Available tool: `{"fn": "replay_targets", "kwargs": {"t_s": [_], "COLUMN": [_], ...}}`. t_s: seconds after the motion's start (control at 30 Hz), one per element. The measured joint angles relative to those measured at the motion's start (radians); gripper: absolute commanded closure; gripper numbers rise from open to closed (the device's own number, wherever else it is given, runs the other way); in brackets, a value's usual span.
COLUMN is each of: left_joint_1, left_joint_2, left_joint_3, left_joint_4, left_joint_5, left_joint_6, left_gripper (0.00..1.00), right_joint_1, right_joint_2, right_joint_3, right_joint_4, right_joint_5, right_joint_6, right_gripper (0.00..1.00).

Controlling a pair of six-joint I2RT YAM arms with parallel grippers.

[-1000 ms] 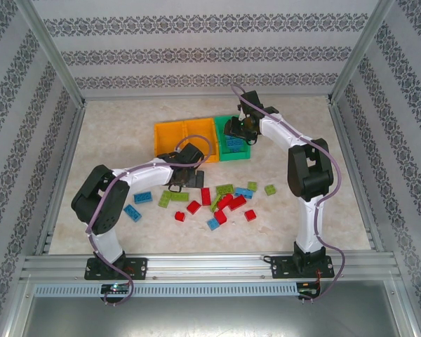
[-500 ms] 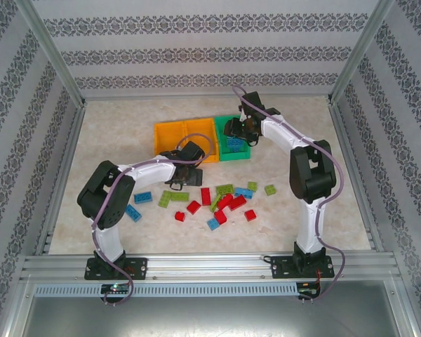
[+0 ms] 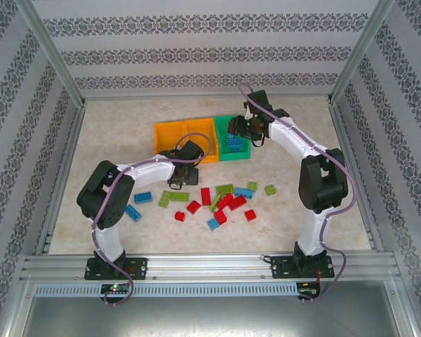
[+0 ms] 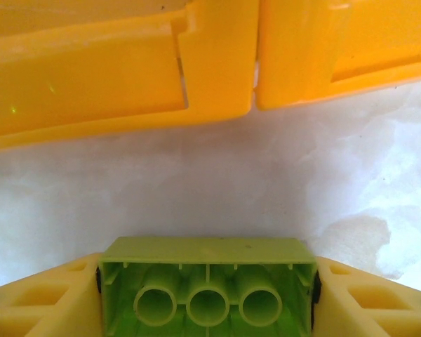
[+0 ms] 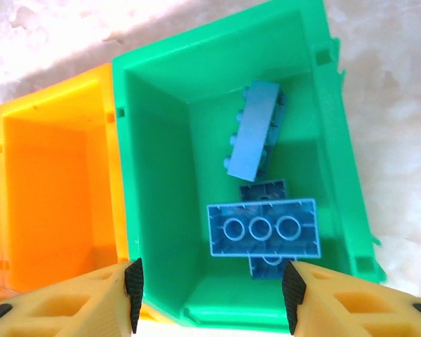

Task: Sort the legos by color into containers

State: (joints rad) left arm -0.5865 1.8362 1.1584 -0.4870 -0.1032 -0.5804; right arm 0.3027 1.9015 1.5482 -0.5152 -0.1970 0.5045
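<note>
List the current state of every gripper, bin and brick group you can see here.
left gripper: shut on lime green brick, its hollow underside showing
right gripper: open, empty, above the green bin
green bin: holds at least three blue bricks
orange bin beside it: empty where visible
loose bricks: red, blue, green, mixed on the table
</note>
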Motion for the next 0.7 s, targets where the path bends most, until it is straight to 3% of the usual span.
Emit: {"fn": "replay_targets", "kwargs": {"t_s": [0.23, 0.4, 0.7], "left_joint_1": [0.016, 0.079, 0.23], "left_joint_2": [-0.09, -0.126, 0.017], "left_joint_3": [0.101, 0.197, 0.332], "left_joint_4": [-0.077, -0.098, -0.135], "left_joint_5": [-0.024, -0.033, -0.001], "left_joint_6": [0.024, 0.07, 0.132], "left_gripper": [0.44, 0.44, 0.44], "right_joint_1": [-0.039, -0.057, -0.065], "right_joint_2": [-0.127, -0.206, -0.299], "right_joint_3": [-0.177, -0.294, -0.455], "right_joint_4": [0.009, 0.011, 0.01], "right_joint_5": [0.043, 0.061, 0.078], "right_joint_6": [-0.027, -0.042, -0.047], "right_gripper": [0.43, 0.43, 0.4]}}
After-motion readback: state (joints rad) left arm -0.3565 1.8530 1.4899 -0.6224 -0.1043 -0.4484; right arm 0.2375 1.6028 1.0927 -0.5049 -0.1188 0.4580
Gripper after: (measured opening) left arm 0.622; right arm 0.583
